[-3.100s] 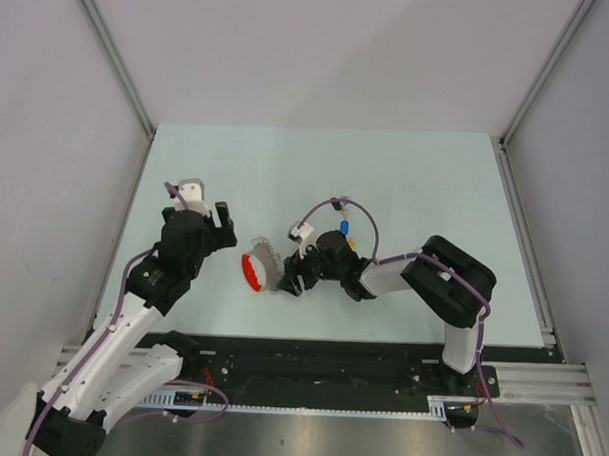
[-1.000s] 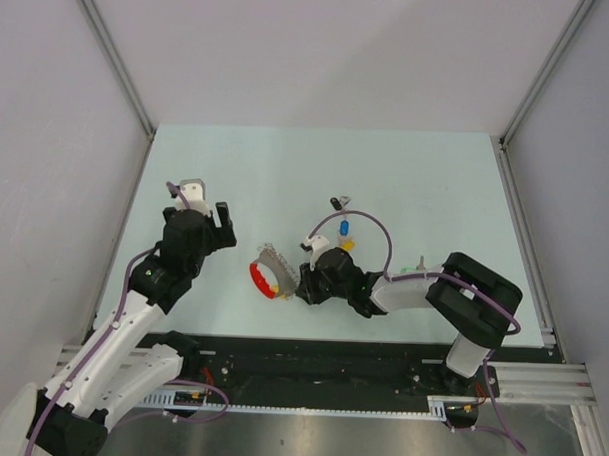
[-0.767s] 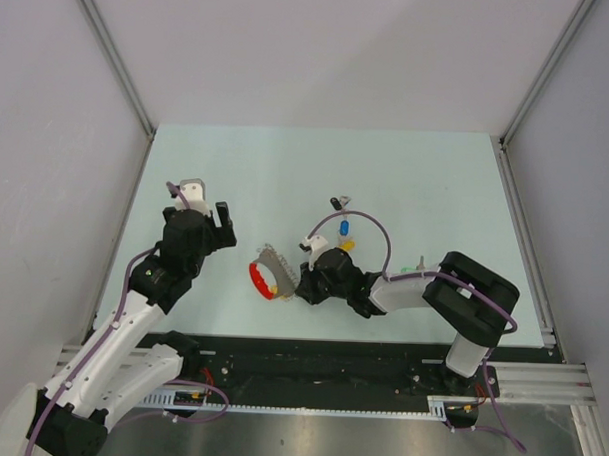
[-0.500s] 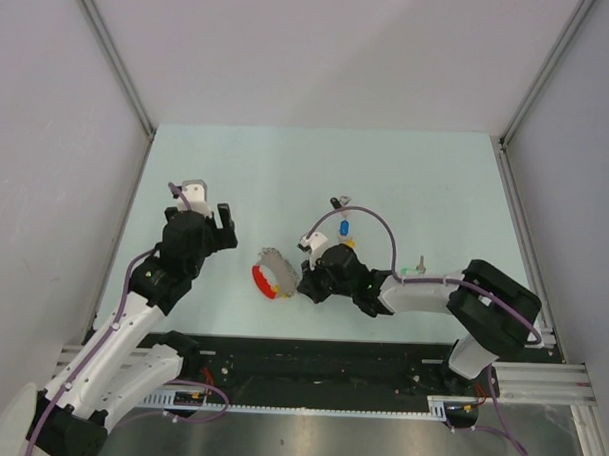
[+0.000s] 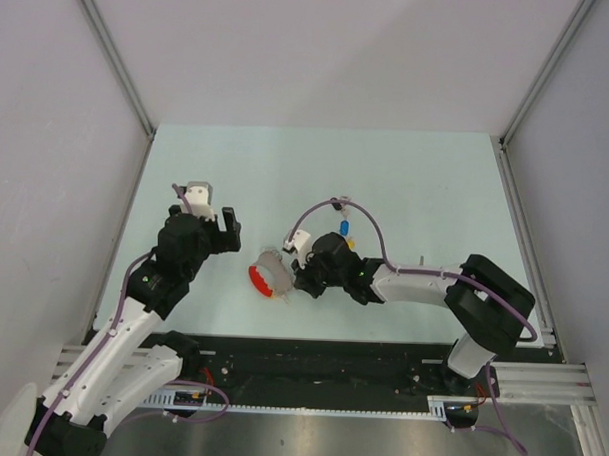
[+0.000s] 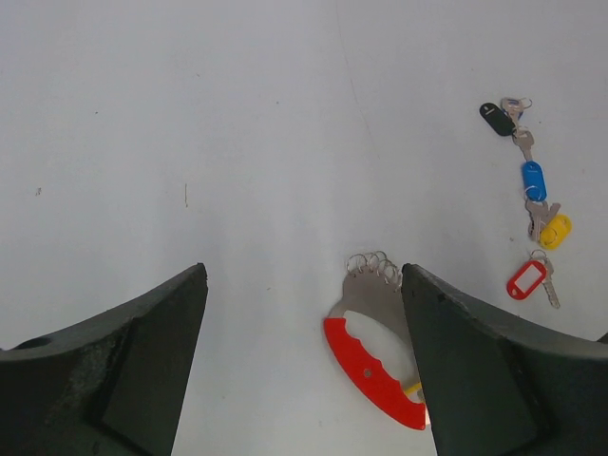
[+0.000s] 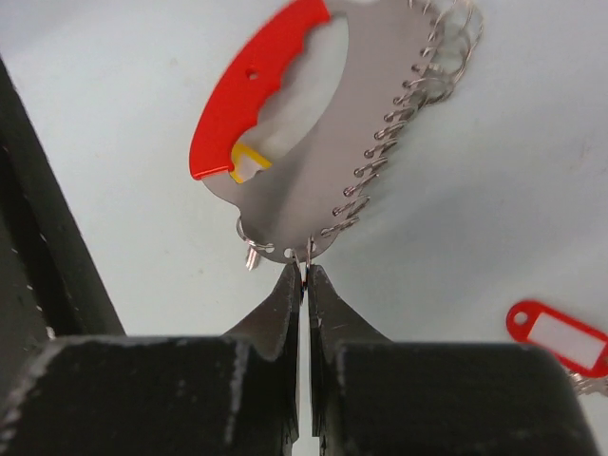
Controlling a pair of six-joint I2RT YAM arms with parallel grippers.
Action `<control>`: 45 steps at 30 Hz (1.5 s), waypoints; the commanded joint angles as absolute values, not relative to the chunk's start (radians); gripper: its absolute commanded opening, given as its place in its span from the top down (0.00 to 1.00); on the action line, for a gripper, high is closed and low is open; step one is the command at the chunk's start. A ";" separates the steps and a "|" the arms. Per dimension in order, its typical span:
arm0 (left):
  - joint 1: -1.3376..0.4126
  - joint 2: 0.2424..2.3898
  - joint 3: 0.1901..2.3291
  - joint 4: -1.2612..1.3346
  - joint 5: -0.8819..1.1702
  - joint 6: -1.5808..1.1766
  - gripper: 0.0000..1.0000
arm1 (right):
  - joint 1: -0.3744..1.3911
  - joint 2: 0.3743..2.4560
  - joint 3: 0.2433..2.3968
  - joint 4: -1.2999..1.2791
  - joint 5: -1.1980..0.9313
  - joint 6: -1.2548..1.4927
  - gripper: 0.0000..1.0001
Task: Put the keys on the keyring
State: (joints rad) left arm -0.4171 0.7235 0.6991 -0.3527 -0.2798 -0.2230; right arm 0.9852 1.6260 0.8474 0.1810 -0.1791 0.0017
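Near the front middle of the table (image 5: 436, 183), the keyring (image 5: 267, 277) lies flat, its red band (image 7: 252, 95) on the side facing the left arm and a row of small wire loops along the opposite edge. Finding on the right gripper (image 7: 305, 281): jaws pressed fully together, pinching a thin loop at the rim of the metal plate (image 7: 323, 171); purchase looks slight. Finding on the left gripper (image 6: 302, 285): jaws spread wide, empty, poised above the surface just left of the keyring. Four keys (image 5: 343, 227) lie loose in a line beyond it: black-tagged key (image 6: 495, 119), blue-tagged key (image 6: 534, 180), yellow-tagged key (image 6: 555, 231), red-tagged key (image 6: 525, 280); none is threaded. Recommendation: hold the right pinch firm and level, without twisting the loop, while the left takes the nearest key by its tag, leaving its ring free.
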 commanded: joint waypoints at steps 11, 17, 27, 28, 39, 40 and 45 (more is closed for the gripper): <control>-0.410 0.713 0.690 -0.319 -0.242 -0.181 0.11 | 0.997 1.684 0.867 0.064 -0.117 0.031 0.86; -0.410 0.715 0.689 -0.318 -0.241 -0.181 0.11 | 0.999 1.641 0.864 0.038 -0.129 0.081 0.70; -0.410 0.718 0.689 -0.319 -0.239 -0.181 0.10 | 0.994 1.533 0.755 0.159 -0.051 0.221 0.64; -0.410 0.716 0.689 -0.319 -0.239 -0.179 0.10 | 0.991 1.523 0.740 0.178 -0.052 0.253 0.64; -0.410 0.718 0.689 -0.321 -0.235 -0.181 0.09 | 0.974 1.538 0.624 0.359 -0.115 0.374 0.69; -0.410 0.718 0.689 -0.321 -0.235 -0.181 0.09 | 0.973 1.548 0.620 0.374 -0.120 0.379 0.69; -0.410 0.716 0.687 -0.321 -0.236 -0.179 0.09 | 0.956 1.606 0.618 0.448 -0.153 0.411 0.71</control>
